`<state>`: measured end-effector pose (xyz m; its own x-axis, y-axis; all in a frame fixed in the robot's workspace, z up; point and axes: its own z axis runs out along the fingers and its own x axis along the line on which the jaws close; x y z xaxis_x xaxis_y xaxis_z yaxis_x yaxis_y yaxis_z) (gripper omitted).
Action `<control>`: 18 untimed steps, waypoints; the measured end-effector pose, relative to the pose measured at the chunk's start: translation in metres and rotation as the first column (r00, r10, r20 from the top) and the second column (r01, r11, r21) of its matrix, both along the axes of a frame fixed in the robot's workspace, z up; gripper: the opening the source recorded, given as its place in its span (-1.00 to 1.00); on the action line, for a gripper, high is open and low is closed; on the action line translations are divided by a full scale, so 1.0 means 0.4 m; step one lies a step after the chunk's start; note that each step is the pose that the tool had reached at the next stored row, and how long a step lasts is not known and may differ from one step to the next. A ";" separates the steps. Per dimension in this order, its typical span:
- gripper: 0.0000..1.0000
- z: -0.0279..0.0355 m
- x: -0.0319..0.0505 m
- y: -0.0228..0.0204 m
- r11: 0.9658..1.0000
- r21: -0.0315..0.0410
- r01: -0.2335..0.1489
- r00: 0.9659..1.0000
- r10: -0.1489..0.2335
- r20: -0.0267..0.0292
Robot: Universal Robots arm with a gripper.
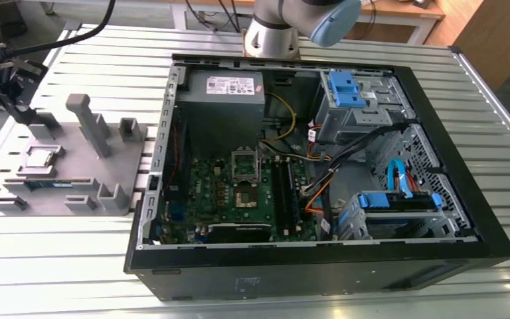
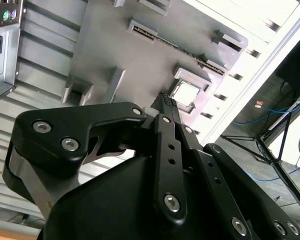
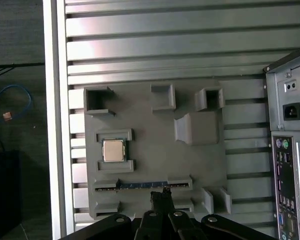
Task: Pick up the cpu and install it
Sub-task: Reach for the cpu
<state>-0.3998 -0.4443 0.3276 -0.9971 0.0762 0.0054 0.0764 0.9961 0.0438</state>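
On the grey tray (image 1: 122,166) at the exterior view's left, the cpu (image 1: 40,158) lies flat, below and nearward of the gripper (image 3: 162,192), whose fingers are pressed together and hold nothing.

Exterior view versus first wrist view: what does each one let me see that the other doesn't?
The exterior view looks down into the open computer case: green motherboard, grey power supply, blue drive latches, and the arm's base. The first wrist view instead gives the case's back panel with its power socket and ports, plus a blue cable on the dark floor. Both share the slatted table, the grey holder tray, the cpu lying in its pocket, and the end effector by the tray.
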 end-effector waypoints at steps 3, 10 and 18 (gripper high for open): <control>-0.79 -0.007 -0.011 0.000 1.000 0.000 0.000 1.000 0.000 0.000; -0.79 -0.023 -0.029 0.001 1.000 0.000 0.000 1.000 0.000 0.000; -0.79 -0.038 -0.045 0.001 1.000 0.000 0.000 1.000 0.000 0.000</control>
